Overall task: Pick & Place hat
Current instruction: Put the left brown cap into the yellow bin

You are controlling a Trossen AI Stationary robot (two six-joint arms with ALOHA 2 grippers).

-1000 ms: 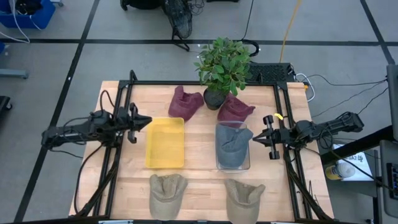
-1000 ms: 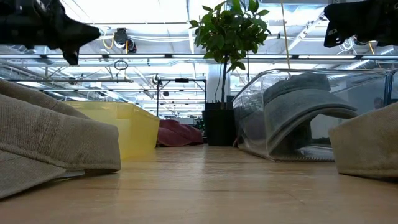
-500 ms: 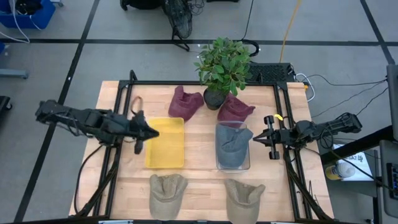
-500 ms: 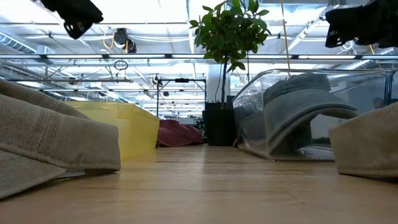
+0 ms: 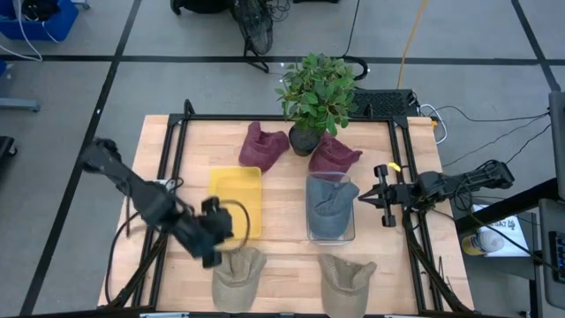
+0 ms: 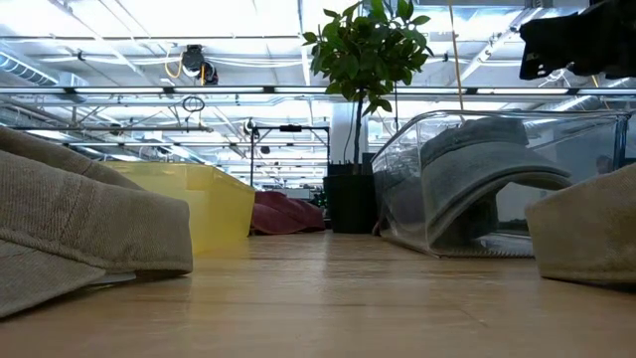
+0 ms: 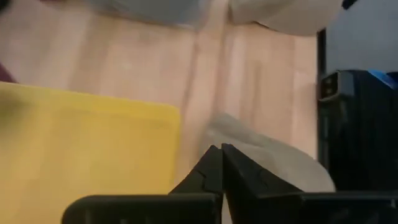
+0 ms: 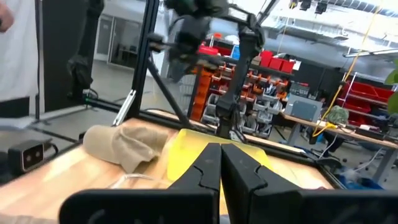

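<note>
- Left claw (image 5: 217,231) hangs clenched on nothing over the front left of the worktop (image 5: 282,190), at the near edge of the yellow tray (image 5: 235,202) and just behind the left tan hat (image 5: 237,274).
- Right claw (image 5: 380,196) waits, also clenched and empty, at the worktop's right edge beside the clear bin (image 5: 330,212), which already holds a grey hat (image 5: 331,205).
- Judging by where the left claw is, the tan hat below it looks like the target; it lies flat at the front edge, next to the tray.
- To do this step well, the claw should spread its fingers before descending, then come down over the crown or brim fold, where soft cloth bunches enough to pinch.
- Risk: a pinch on thin cloth may slip, or the claw may snag the tray rim.
</note>
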